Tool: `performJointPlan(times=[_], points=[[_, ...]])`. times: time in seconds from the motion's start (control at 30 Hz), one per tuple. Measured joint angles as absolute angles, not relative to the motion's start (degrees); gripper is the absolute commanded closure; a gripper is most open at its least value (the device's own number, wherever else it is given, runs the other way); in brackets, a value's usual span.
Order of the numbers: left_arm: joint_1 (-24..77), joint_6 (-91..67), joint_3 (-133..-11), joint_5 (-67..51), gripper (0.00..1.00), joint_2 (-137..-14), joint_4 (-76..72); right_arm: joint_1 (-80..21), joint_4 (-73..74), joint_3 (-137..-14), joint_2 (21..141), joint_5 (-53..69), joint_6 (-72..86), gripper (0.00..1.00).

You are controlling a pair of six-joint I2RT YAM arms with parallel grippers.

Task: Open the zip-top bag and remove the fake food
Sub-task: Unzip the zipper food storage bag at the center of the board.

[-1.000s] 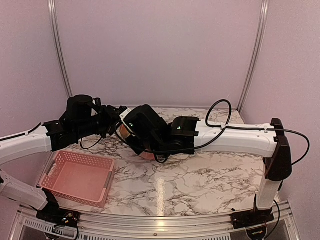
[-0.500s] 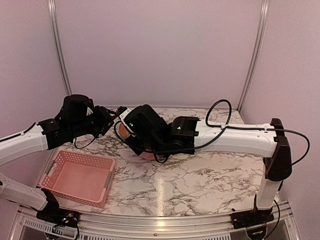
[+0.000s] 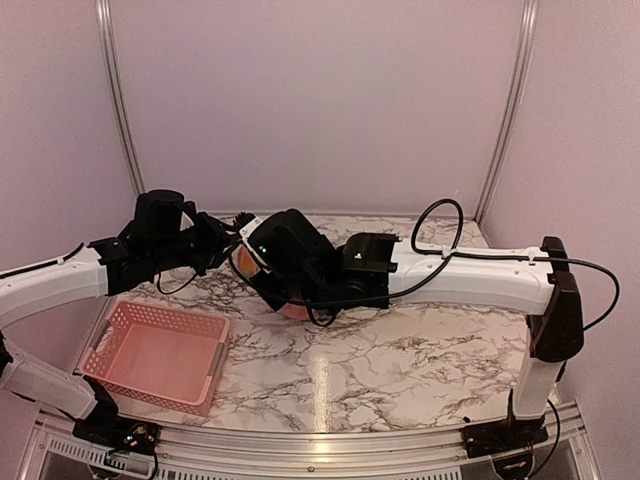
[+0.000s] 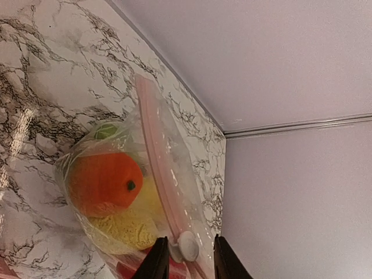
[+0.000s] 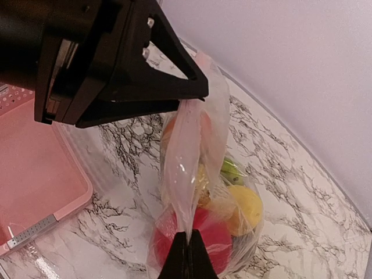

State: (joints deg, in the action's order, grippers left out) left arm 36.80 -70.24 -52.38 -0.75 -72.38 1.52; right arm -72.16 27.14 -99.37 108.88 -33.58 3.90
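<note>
zip-top bag (image 5: 192, 145): looks soft, slippery, lumpy with fake food (image 4: 104, 183); sits just past pink basket (image 5: 35, 168) | right fingers (image 5: 187, 253): squeezed tight on its thin plastic | left fingers (image 4: 164, 263): a little apart around zip slider (image 4: 187, 247), best spot to grab

We see the white marble-patterned table (image 3: 400, 360) with the pink plastic mesh basket (image 3: 150, 392) sitting on its near left part. Behind the basket and to its right, near the middle of the table, is the clear thin plastic zip-top bag (image 5: 189, 151). The small glossy plastic fake food (image 4: 104, 183) lies inside the bag, down at its bottom. The black left gripper (image 4: 186, 256) is at the bag's zip strip (image 4: 157, 168), with the slider (image 4: 189, 247) between its fingers. The black right gripper (image 5: 187, 256) pinches the bag from the right.
</note>
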Motion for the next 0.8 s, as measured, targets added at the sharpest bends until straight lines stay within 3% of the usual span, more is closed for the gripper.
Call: performJointPlan(times=[0.27,0.8], points=[[35.44,-72.10,-49.63,-3.09,0.87,-72.86,-2.04,-72.16,27.07,-99.04,108.86,-33.52,4.67,1.00],[31.86,-71.09,-49.23,-8.21,0.92,-72.97,-2.44,-72.14,24.18,-95.39,108.71,-30.04,6.13,1.00]])
